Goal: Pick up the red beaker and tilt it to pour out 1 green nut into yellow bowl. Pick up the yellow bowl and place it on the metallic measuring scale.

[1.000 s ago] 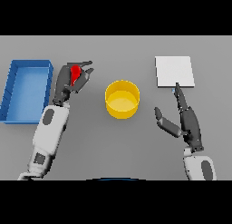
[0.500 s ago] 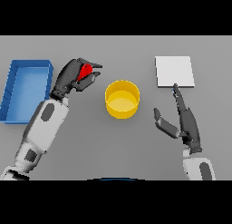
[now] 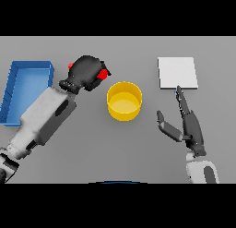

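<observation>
**Tilting the beaker toward the bowl**

Holding the red beaker (image 3: 104,74) in a curled grip, the left hand (image 3: 85,73) hangs just left of the yellow bowl (image 3: 124,100), its fingers wrapped round the vessel so closely that only two slivers of red show: a larger one at the hand's right edge, nearest the bowl, and a smaller one at its upper left. From those two patches I judge the beaker's long axis to lie roughly left to right, close to level rather than upright, with one end pointing toward the bowl. Which end is the mouth is hidden by the fingers. No green nut can be seen, in the beaker or in the bowl.

The step in hand looks like the pour. The red end is beside the bowl's rim rather than above its hollow, so the next move seems to call for carrying the hand a little further right and tipping gently, lest more than one nut fall.

The right hand (image 3: 188,126) rests idle with straight, spread fingers, just below the scale (image 3: 178,72). A blue tray (image 3: 28,66) lies at far left on the table (image 3: 138,153).
</observation>
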